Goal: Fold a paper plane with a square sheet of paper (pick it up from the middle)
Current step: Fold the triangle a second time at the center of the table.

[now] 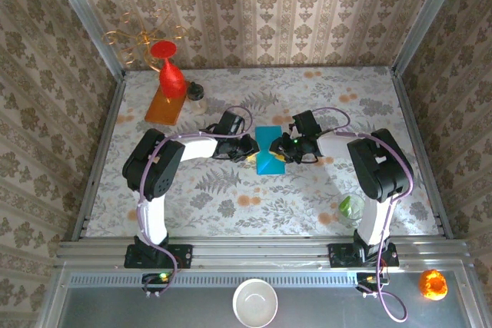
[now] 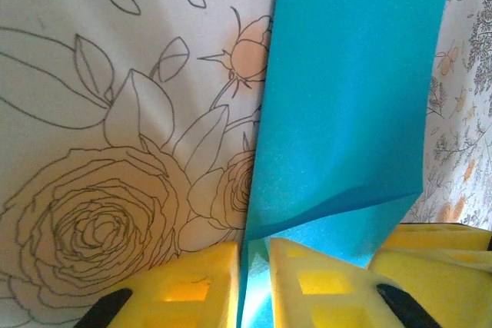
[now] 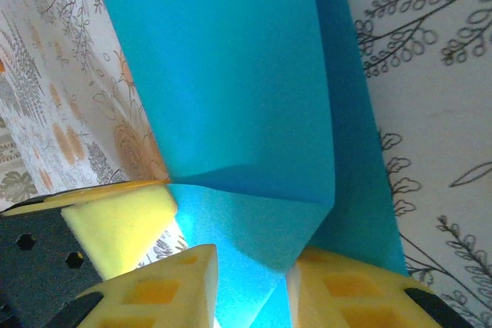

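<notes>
fingers (image 2: 188, 289) of the left gripper (image 2: 250, 293) are part open around the teal paper sheet (image 2: 346, 97), whose edge runs up through the thin slot between them. fingers (image 3: 354, 293) of the right gripper (image 3: 252, 297) are closing on the same sheet from the opposite side, and paper fills the gap between them. each wrist view also catches a yellow finger of the other gripper just beside its own. sheet is partly folded, not flat: one flap is doubled over, with a slanted crease near the grippers. in the top view it sits at the middle of the table (image 1: 231, 205), well apart from every edge, between the two grippers. far left corner: red vase (image 1: 171, 74) upright on orange board (image 1: 163, 107), small jar (image 1: 197, 92) just beside the board. near right corner: clear glass (image 1: 352, 210) with something green in it. beyond the table's near edge: white bowl (image 1: 255, 303) and an orange lump (image 1: 433, 283).
</notes>
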{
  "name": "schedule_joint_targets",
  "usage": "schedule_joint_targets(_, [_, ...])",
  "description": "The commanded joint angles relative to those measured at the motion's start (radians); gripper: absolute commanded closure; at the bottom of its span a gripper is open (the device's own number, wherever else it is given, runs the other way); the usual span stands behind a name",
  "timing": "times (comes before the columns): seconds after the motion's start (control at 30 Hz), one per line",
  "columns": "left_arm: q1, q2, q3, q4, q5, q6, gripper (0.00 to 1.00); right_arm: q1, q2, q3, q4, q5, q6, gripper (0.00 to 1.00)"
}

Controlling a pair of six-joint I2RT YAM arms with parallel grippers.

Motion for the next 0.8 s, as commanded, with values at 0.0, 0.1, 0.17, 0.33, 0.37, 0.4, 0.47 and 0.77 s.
schedule_joint_targets(0.0, [0.005, 0.034, -0.016, -0.008, -0.003, -0.011, 0.81, 0.007, 0.003, -0.003, 0.042, -0.046, 0.020, 0.69])
schedule_joint_targets(0.1, [0.005, 0.033, -0.019, -0.008, -0.004, -0.012, 0.82, 0.008, 0.003, -0.019, 0.079, -0.067, 0.021, 0.70])
schedule_joint_targets(0.17, [0.006, 0.029, -0.021, -0.009, -0.004, -0.012, 0.82, 0.013, 0.005, -0.023, 0.098, -0.081, 0.017, 0.71])
schedule_joint_targets(0.33, [0.009, 0.019, -0.023, -0.009, -0.008, -0.010, 0.82, 0.027, 0.014, -0.025, 0.111, -0.084, 0.004, 0.74])
schedule_joint_targets(0.37, [0.009, 0.014, -0.024, -0.011, -0.009, -0.010, 0.82, 0.028, 0.018, -0.023, 0.111, -0.083, 0.002, 0.75])
schedule_joint_targets(0.4, [0.010, 0.011, -0.024, -0.011, -0.009, -0.010, 0.82, 0.029, 0.022, -0.022, 0.110, -0.081, -0.001, 0.75])
schedule_joint_targets(0.47, [0.012, -0.001, -0.025, -0.011, -0.012, -0.009, 0.82, 0.031, 0.031, -0.022, 0.113, -0.079, -0.006, 0.76])
schedule_joint_targets(0.77, [0.044, -0.132, -0.106, 0.050, -0.042, -0.022, 0.75, 0.027, -0.006, -0.022, 0.129, -0.059, -0.065, 0.92])
